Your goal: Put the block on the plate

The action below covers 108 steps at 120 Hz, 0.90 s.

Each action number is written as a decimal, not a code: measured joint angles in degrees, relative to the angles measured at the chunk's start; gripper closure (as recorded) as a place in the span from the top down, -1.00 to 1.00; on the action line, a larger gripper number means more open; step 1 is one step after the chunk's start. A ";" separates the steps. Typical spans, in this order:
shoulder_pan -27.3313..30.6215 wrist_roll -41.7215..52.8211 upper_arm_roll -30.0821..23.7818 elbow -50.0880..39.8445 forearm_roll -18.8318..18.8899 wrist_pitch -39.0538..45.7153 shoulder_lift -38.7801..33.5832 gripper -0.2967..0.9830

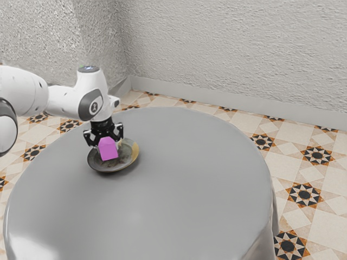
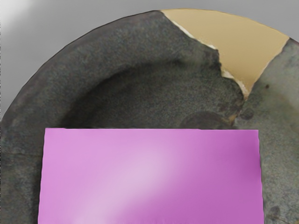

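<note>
In the exterior view my gripper (image 1: 107, 144) points down over the plate (image 1: 132, 153), shut on the pink-purple block (image 1: 109, 151). The block hangs between the fingers, slightly tilted, and overlaps the plate's middle; whether its underside touches the plate I cannot tell. In the wrist view the block (image 2: 150, 177) is large at the lower edge, with the plate (image 2: 117, 56) behind it. The plate is round, dark grey and mottled, with a raised rim and a tan patch.
The plate stands on a round table with a grey cloth (image 1: 190, 179), near the side where the arm comes in. Bare cloth stretches from the plate toward the exterior view's right. Textured walls and a patterned tile floor (image 1: 309, 179) lie beyond the table.
</note>
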 joint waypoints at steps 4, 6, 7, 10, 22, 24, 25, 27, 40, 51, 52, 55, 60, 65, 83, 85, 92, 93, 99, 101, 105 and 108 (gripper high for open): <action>0.07 -0.04 0.00 -0.48 0.14 0.44 0.01 0.10; 0.07 -0.06 0.00 -0.63 0.19 0.64 -0.01 0.11; 0.07 -0.07 0.00 -0.68 0.21 0.73 -0.01 0.11; 0.04 -0.07 0.00 -0.78 0.26 0.99 -0.03 0.15; -0.02 -0.08 0.00 -0.92 0.40 1.75 -0.35 0.30; -0.02 -0.08 0.00 -0.95 0.41 1.83 -0.52 0.31; -0.01 -0.07 0.00 -0.96 0.42 1.87 -0.65 0.32; 0.00 -0.07 0.00 -1.00 0.43 1.94 -1.00 0.34; -0.16 0.03 0.00 -3.36 0.48 2.06 -5.14 0.42; -0.25 0.49 -0.53 -8.31 0.49 2.01 -10.53 0.46; -0.26 0.56 -0.61 -8.79 0.49 1.99 -11.04 0.46; -0.22 0.86 -0.95 -9.96 0.50 1.65 -12.60 0.47; -0.14 1.59 -1.55 -11.11 0.50 0.61 -15.10 0.48; 0.02 2.69 -2.19 -11.74 0.50 -0.97 -17.64 0.49; 0.10 9.32 -4.14 -11.00 -0.06 -8.24 -23.31 0.51; 0.11 10.30 -4.28 -10.34 -0.30 -9.17 -23.44 0.52; 0.02 14.00 -4.53 -7.66 -1.27 -12.44 -23.69 0.52; 0.02 14.55 -4.56 -7.28 -1.38 -12.89 -23.70 0.52; -0.04 17.70 -4.66 -4.77 -1.90 -15.68 -23.75 0.52; -0.10 18.72 -4.66 -3.66 -2.02 -16.72 -23.72 0.53; -0.22 20.76 -4.67 -1.60 -2.22 -18.77 -23.73 0.53; -0.32 22.29 -4.68 -0.36 -2.35 -20.18 -23.76 0.53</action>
